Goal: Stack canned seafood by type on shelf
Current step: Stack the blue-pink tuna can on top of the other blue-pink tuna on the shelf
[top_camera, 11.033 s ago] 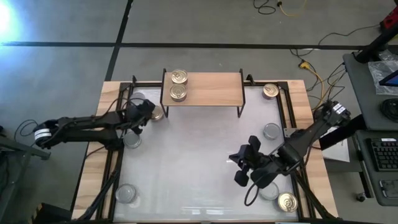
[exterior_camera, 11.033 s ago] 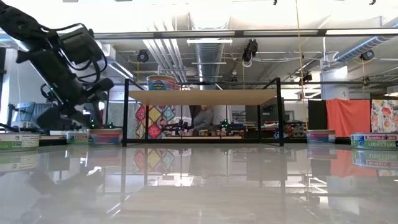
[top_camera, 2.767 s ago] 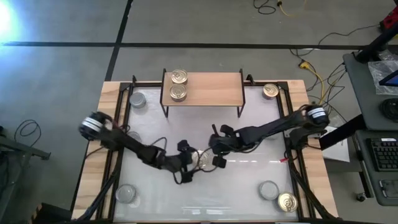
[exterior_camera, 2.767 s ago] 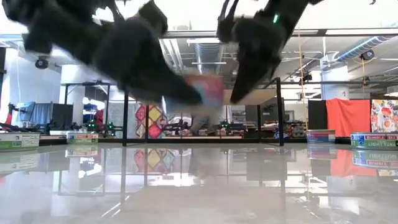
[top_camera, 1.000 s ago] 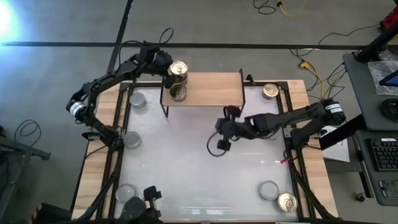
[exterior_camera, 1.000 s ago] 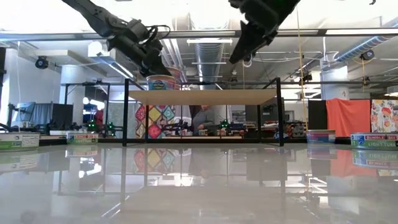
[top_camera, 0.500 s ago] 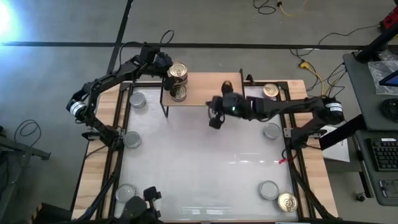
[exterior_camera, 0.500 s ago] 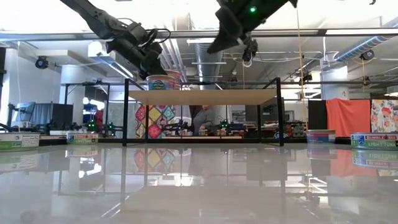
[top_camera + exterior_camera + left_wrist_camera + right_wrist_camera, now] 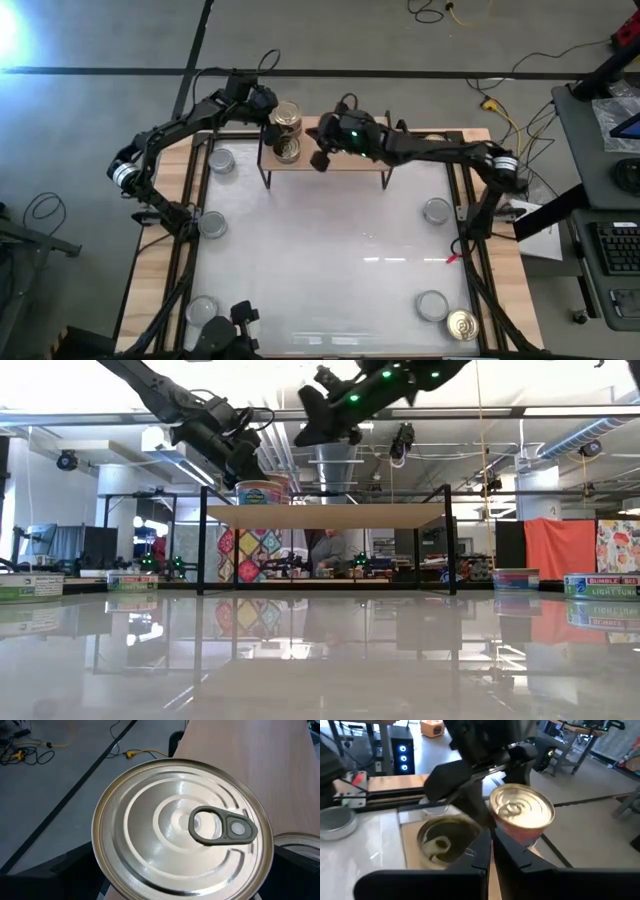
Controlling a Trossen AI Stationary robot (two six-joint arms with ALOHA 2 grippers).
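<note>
I have the left end effector (image 9: 272, 108) up at the shelf (image 9: 345, 147) in the upper middle of the high view, its fingers spread wide on either side of the top gold-lidded tin (image 9: 286, 116), which sits stacked on another tin at the shelf's left end. A second gold-lidded tin (image 9: 287, 150) lies just below it in the frame, also on the board. In the left wrist view that lid (image 9: 182, 845) fills the frame, pull-tab on top, with the dark fingers at the bottom corners and not visibly pressing on it, so I read the tin as let go, resting on the stack.

The right end effector (image 9: 322, 158) is closed on nothing, hanging over the shelf board just right of the two tins; its arm stretches in from the right edge of the worktop (image 9: 330, 270). The left arm reaches from the left side, elbow high, wrist angled down onto the stack.

Other tins lie well apart on the worktop: silver-grey ones at the left edge (image 9: 221, 160), lower left (image 9: 203, 310), right (image 9: 436, 211) and lower right (image 9: 432, 305), and a gold one at the bottom right corner (image 9: 463, 325).

I judge these tins stiff, fairly dense and smooth-walled, so slippery; I would grip across the side wall, below the rim, squarely, since a stacked tin could slide off if nudged
</note>
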